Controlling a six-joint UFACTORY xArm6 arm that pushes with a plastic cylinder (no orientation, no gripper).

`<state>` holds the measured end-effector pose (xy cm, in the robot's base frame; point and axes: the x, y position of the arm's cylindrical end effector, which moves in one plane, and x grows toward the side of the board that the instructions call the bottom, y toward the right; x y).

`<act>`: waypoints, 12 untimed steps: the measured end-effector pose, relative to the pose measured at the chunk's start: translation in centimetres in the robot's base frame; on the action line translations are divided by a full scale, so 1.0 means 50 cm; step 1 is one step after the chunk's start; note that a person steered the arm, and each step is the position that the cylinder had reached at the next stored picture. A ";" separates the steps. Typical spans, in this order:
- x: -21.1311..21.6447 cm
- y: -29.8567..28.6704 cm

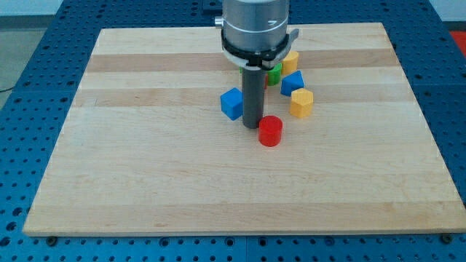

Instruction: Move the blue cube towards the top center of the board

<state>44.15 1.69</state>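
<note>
The blue cube [231, 103] sits on the wooden board [145, 160] a little above the middle, just left of my rod. My tip [252, 126] rests on the board right of and slightly below the cube, close to it, and just left of a red cylinder [270, 131]. Whether the rod touches the cube I cannot tell.
Right of the rod lie a second blue block [292, 82], a yellow block [301, 102], another yellow block [290, 60] higher up, and a green block [274, 73] partly hidden behind the rod. The arm's grey body [255, 25] hangs over the board's top centre.
</note>
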 end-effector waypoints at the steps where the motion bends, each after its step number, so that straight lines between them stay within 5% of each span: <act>1: -0.055 -0.058; 3: -0.148 -0.267; 6: -0.361 -0.281; 7: -0.322 -0.366; 8: -0.192 -0.366; 9: -0.165 -0.297; 10: -0.205 -0.204; 12: -0.239 -0.267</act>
<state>32.20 -11.68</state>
